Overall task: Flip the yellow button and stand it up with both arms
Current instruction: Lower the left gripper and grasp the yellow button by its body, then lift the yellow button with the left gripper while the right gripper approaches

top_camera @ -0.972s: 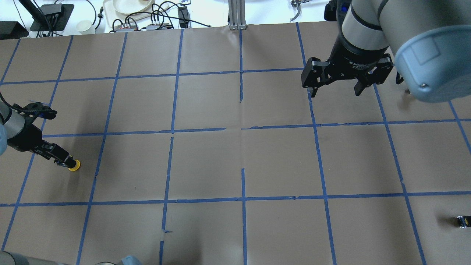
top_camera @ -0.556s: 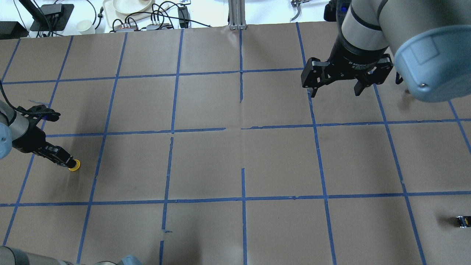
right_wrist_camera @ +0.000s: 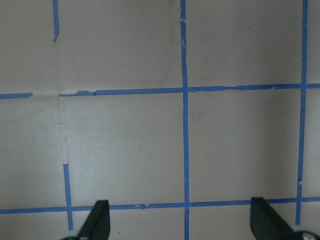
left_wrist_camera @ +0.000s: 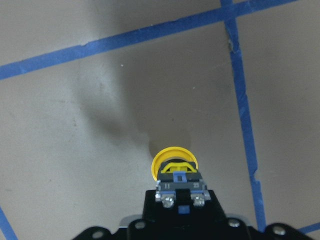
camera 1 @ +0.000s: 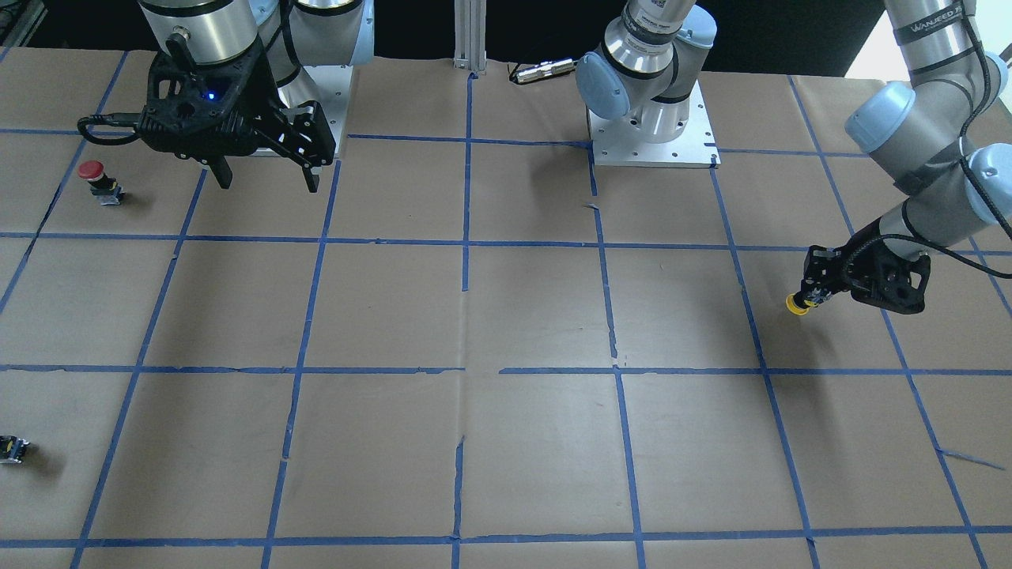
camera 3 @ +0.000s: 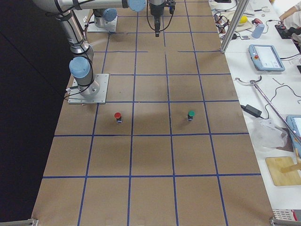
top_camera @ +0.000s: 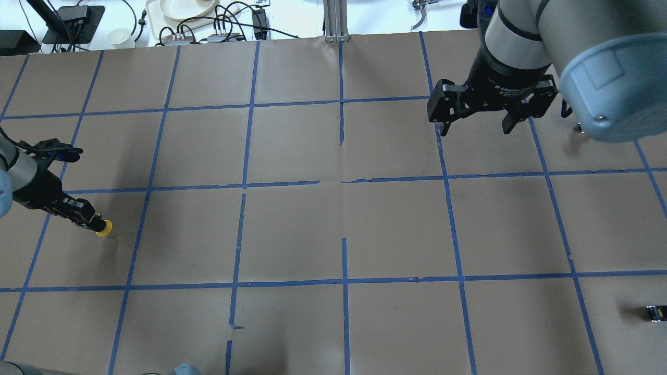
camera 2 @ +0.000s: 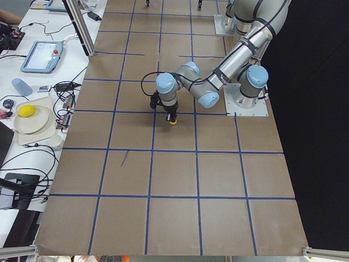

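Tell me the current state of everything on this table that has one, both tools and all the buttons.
yellow button: held by its body in the left tool, cap pointing down toward the table.
left tool: shut on the yellow button.
right tool: open, empty, above the table.
red button: standing upright, cap up.
green button: standing upright, cap up.
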Available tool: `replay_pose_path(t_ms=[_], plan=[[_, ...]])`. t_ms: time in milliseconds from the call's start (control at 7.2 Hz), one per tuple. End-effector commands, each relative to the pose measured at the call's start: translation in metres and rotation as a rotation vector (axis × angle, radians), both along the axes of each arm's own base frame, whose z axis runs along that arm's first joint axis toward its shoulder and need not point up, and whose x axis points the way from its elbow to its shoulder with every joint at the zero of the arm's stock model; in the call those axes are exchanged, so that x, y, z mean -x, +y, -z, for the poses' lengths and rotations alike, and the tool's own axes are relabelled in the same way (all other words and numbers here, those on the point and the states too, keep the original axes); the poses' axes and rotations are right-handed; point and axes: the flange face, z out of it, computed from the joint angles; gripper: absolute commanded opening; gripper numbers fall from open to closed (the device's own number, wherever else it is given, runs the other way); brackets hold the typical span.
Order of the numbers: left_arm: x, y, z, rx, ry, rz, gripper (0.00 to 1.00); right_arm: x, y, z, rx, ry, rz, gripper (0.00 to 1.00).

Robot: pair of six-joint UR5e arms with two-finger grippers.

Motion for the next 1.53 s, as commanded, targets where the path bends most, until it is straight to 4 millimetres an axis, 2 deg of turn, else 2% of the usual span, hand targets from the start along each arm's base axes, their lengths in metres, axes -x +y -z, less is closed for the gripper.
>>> replay_pose_path(t_ms=[0, 139, 278, 417, 556, 694, 833, 972, 1111, 1250, 1389], plan=[[0.077, -0.014, -0.050, -0.028, 0.028, -0.092, 0.00, 0.001, -0.002, -0.004, 0.009, 0.000, 0.002, 1.00], [0.124, -0.024, -0.080, -0.072, 0.067, -0.195, 0.00, -0.002, 0.000, -0.011, 0.025, -0.001, -0.001, 1.00], [0.161, -0.033, -0.105, -0.123, 0.175, -0.317, 0.00, -0.004, 0.001, -0.014, 0.024, 0.010, -0.008, 1.00], [0.189, -0.037, -0.116, -0.176, 0.412, -0.439, 0.00, -0.004, 0.003, -0.020, 0.022, 0.020, -0.013, 1.00], [0.210, -0.039, -0.118, -0.230, 0.548, -0.534, 0.00, -0.002, 0.004, -0.010, -0.022, 0.036, -0.004, 1.00], [0.239, -0.037, -0.128, -0.288, 0.682, -0.607, 0.01, 0.002, -0.006, -0.014, 0.041, 0.017, 0.017, 1.00], [0.267, -0.038, -0.134, -0.336, 0.814, -0.650, 0.01, 0.008, -0.011, -0.009, 0.064, 0.013, 0.068, 0.99], [0.294, -0.036, -0.143, -0.378, 0.950, -0.704, 0.00, 0.028, -0.016, -0.004, 0.052, -0.003, 0.228, 0.98], [0.308, -0.040, -0.146, -0.439, 1.084, -0.793, 0.00, 0.045, -0.022, 0.006, 0.008, -0.140, 0.296, 0.99], [0.320, -0.037, -0.135, -0.482, 1.146, -0.817, 0.00, 0.072, -0.030, 0.014, -0.032, -0.298, 0.372, 1.00], [0.343, -0.027, -0.123, -0.539, 1.230, -0.840, 0.00, 0.103, -0.034, 0.023, -0.082, -0.454, 0.467, 1.00]])
